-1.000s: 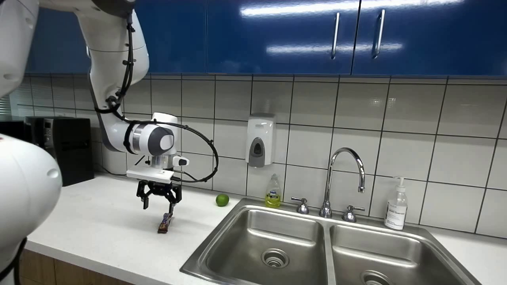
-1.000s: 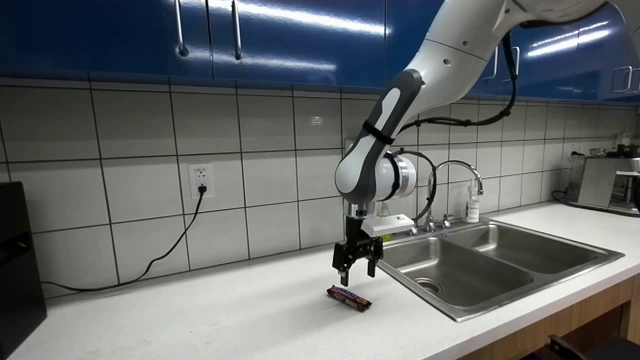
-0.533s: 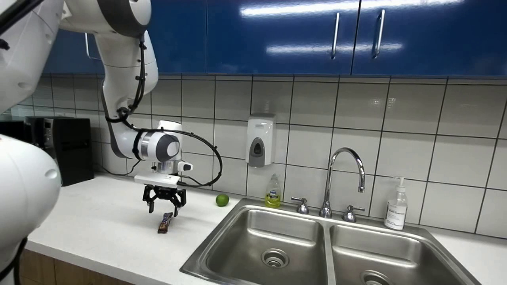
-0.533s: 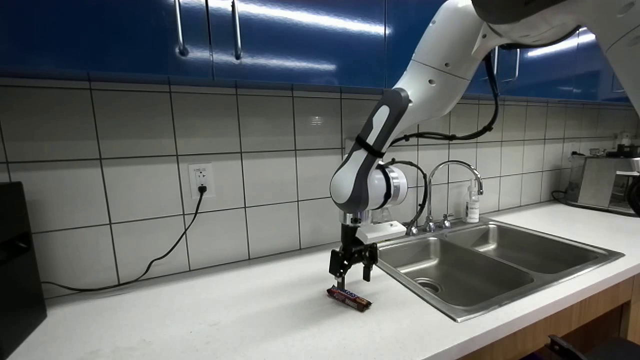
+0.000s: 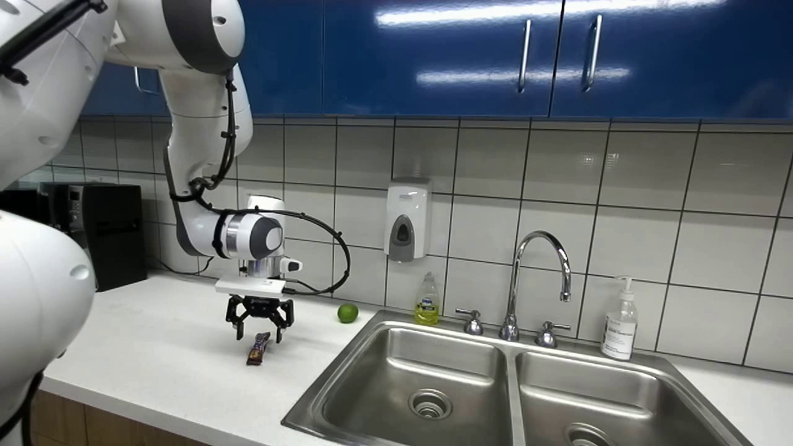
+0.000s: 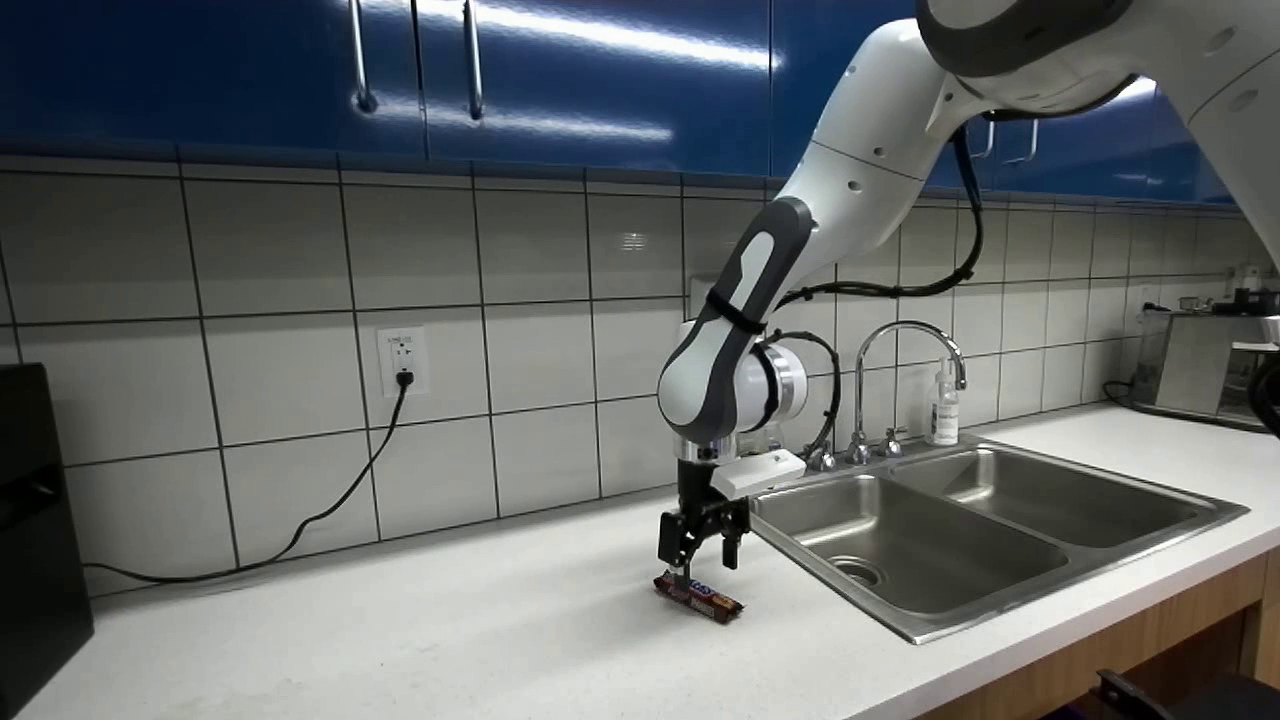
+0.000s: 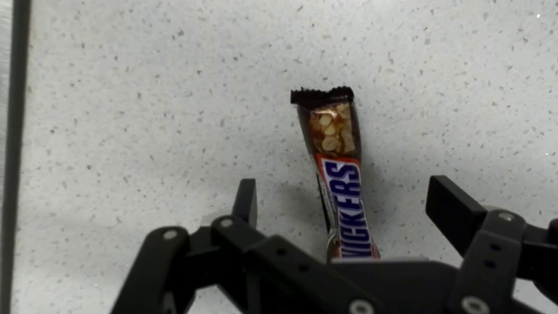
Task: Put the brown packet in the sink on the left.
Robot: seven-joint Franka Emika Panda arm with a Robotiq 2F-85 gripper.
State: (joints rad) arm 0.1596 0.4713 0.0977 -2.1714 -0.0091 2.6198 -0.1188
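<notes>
The brown packet, a Snickers bar [image 5: 257,350], lies flat on the white counter left of the sink; it also shows in an exterior view [image 6: 705,602] and the wrist view [image 7: 338,170]. My gripper [image 5: 259,336] is open and points down just above it. In the wrist view the bar runs between the two spread fingers [image 7: 342,192], apart from both, its lower end hidden behind the gripper body. In an exterior view one finger of the gripper [image 6: 707,570] overlaps the bar. The left sink basin [image 5: 372,381] holds nothing visible.
A green lime [image 5: 347,313] lies behind the gripper near the wall. A dish soap bottle [image 5: 427,302], faucet [image 5: 515,279] and pump bottle [image 5: 619,328] stand behind the sink. A black machine [image 5: 118,235] stands at the far left. A power cord [image 6: 345,490] runs along the wall.
My gripper has come down and, in an exterior view, moved to the right, so its fingers now straddle the bar from above. The bar has not moved.
</notes>
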